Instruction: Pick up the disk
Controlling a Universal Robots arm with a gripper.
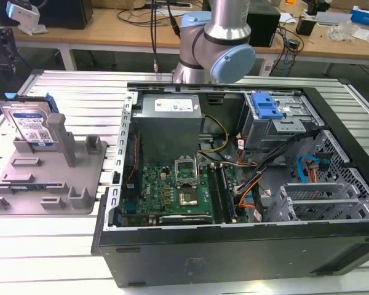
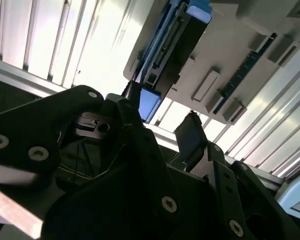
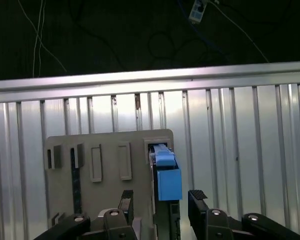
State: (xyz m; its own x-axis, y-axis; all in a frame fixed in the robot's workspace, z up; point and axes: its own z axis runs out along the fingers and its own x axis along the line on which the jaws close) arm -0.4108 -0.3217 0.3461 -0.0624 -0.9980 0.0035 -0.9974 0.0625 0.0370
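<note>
Gripper [image 3: 162, 196] spread wide in my first wrist view, fingers [image 3: 197, 198] either side of the disk [image 3: 168, 176], which I see edge-on and untouched. The exterior view adds its label face: it stands upright on the grey fixture [image 1: 80, 166] on the ribbed surface [image 1: 67, 92], at the exterior view's left (beside the computer case [image 1: 234, 252]). In the second wrist view the disk's lower end is in view beside the gripper's fingers.

— What carries your work?
— A desk [image 1: 61, 86] of ribbed silver slats. In the second wrist view, light glares white off it.
— And beyond it?
— At the back of the exterior view I see a long wooden desk [image 1: 111, 34] strewn with black cables [image 1: 141, 15]. In my first wrist view there's a dark floor [image 3: 115, 35] with thin wires [image 3: 40, 30].
</note>
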